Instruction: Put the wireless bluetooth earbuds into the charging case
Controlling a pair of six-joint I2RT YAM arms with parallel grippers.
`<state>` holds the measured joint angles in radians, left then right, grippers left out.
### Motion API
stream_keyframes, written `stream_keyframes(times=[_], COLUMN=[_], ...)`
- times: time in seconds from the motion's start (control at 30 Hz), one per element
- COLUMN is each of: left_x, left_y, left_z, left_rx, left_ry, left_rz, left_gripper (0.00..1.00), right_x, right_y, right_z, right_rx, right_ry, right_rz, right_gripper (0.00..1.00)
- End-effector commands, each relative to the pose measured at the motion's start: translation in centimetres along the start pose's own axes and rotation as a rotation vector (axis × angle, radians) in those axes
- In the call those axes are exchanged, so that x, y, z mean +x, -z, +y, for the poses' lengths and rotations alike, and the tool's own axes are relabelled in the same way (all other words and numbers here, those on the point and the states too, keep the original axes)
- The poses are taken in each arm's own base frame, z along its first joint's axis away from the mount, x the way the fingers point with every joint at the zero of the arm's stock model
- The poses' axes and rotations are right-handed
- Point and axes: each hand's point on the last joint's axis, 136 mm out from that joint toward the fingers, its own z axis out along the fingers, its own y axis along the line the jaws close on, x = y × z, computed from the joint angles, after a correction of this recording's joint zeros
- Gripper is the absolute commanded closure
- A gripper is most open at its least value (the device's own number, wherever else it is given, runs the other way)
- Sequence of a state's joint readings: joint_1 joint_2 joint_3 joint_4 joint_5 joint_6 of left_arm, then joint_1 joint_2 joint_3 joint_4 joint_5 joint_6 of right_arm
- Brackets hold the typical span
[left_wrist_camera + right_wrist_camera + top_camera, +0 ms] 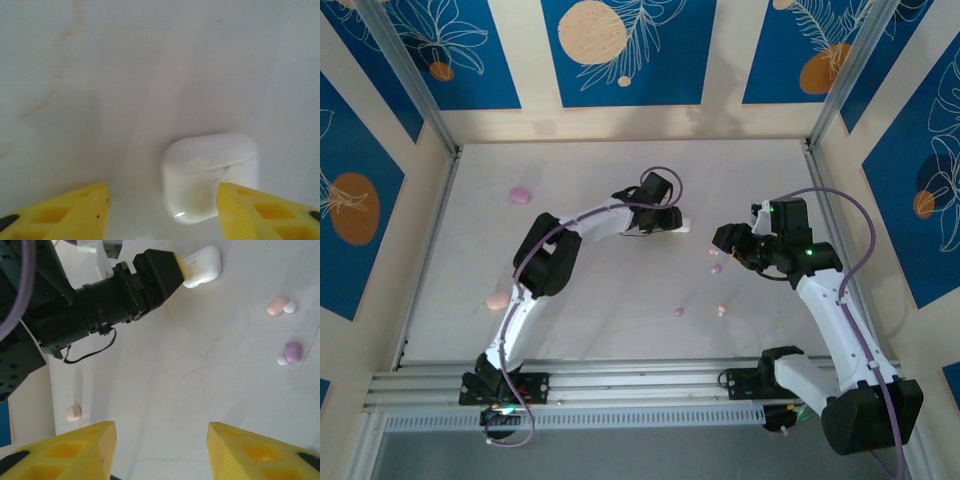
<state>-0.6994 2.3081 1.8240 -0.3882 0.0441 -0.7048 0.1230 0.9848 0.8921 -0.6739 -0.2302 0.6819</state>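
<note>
A tiny purple plastic earbud (679,311) and a pale pink earbud (722,310) lie near on the white tabletop (620,300). Farther, the right hand (162,429) hangs with fingers apart. Farthest, the left hand (162,194) is open, the white rounded charging case (207,172) just beyond its fingertips.

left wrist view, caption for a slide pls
Left tool open just short of a closed white charging case on the pale table
</note>
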Motion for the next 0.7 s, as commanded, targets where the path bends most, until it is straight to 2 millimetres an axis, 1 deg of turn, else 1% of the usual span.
stream_keyframes(times=[0.0,0.1,0.2,0.27,0.37,0.4,0.47,0.57,0.67], left_x=[-2.9,-2.8,-1.6,-0.3,2.0,2.8,4.7,7.9,10.8], left_y=[6.4,10.5,14.8,17.9,21.8,22.7,25.0,27.1,28.3], left_z=[1.7,3.2,5.9,8.4,12.7,14.1,17.7,22.6,26.5], left_rx=[-0.118,-0.173,-0.221,-0.276,-0.361,-0.389,-0.445,-0.499,-0.532], left_ry=[-0.104,-0.133,-0.121,-0.103,-0.042,-0.014,0.074,0.231,0.390], left_rz=[-0.085,-0.156,-0.229,-0.277,-0.317,-0.327,-0.361,-0.383,-0.403], left_gripper=[0.41,0.38,0.37,0.33,0.29,0.26,0.22,0.22,0.21], right_x=[0.6,0.8,1.1,1.3,1.4,1.4,1.5,1.6,1.8], right_y=[0.6,0.7,0.6,0.4,0.0,-0.1,-0.3,-0.6,-0.8], right_z=[0.5,0.7,0.9,1.2,1.4,1.5,1.6,1.7,1.7], right_rx=[-0.031,-0.047,-0.075,-0.098,-0.117,-0.120,-0.126,-0.136,-0.139], right_ry=[0.002,0.006,0.012,0.017,0.019,0.020,0.018,0.010,0.006], right_rz=[0.017,0.013,0.020,0.031,0.053,0.058,0.073,0.094,0.107], right_gripper=[0.48,0.47,0.47,0.46,0.45,0.45,0.45,0.45,0.45])
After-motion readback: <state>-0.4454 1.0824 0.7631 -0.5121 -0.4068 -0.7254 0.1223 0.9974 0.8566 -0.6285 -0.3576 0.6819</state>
